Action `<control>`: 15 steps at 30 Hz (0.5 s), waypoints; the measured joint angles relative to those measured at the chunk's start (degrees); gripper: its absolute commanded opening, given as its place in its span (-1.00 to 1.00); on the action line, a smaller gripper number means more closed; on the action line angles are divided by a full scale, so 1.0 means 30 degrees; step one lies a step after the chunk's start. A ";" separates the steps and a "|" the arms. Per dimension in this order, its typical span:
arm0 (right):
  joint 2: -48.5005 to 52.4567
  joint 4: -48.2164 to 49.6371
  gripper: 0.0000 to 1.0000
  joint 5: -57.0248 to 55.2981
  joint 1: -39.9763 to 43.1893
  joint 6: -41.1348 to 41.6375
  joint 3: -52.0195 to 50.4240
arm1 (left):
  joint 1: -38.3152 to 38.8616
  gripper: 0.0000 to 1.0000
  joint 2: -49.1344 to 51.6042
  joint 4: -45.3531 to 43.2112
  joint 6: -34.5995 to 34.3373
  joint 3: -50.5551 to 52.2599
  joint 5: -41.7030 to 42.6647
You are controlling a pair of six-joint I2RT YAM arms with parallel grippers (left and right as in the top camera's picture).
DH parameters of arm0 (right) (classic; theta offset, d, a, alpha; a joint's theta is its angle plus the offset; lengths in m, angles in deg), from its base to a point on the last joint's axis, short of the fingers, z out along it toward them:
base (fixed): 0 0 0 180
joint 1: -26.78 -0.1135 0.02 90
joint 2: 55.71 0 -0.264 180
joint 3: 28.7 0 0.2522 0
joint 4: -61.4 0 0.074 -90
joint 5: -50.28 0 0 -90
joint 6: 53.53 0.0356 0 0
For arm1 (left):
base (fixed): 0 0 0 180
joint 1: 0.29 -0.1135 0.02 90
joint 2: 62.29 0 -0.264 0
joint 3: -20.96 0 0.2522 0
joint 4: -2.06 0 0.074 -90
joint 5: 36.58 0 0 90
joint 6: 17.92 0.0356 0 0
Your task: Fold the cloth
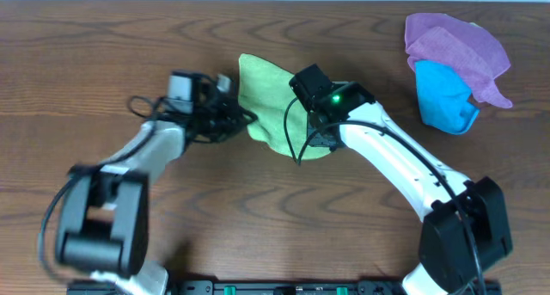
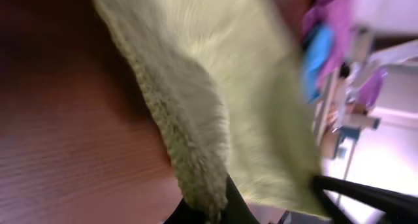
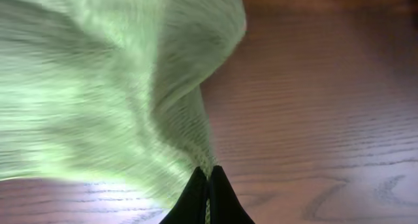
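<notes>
On the left, the left claw (image 1: 235,116) reaches in across the table (image 1: 284,209) to the near-left edge of the cloth (image 1: 262,93). Its wrist view shows the thick hem of the cloth running down into the black fingers, so I judge it clamped on that edge. The view is blurred and the pinch itself sits at the bottom border. The cloth lies in the middle of the table, a little toward the far side. It is rumpled rather than flat, with a pointed corner toward the far-left and its right part hidden under the other arm. The right claw (image 3: 208,192) is together, with a thin ridge of the cloth pinched between its tips and the fabric fanning away from them above the wood. Well off to the right, a purple cloth (image 1: 455,41) and a blue cloth (image 1: 443,101) lie bunched together, clear of the work. The step in hand looks like the grasp that comes ahead of the first fold, with both holds apparently made and no fold laid yet. The next move calls for keeping both held points lifted together, keeping the fabric lightly taut between them. They should then carry that edge over to the opposite side so the edges line up, without dragging the whole cloth along the table.
</notes>
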 measured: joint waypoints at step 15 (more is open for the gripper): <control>-0.1734 0.7322 -0.97 0.0146 0.0146 -0.1647 -0.0007 | -0.1552 -0.88 -0.3249 -0.1231 -0.2922 -0.0699 -0.1552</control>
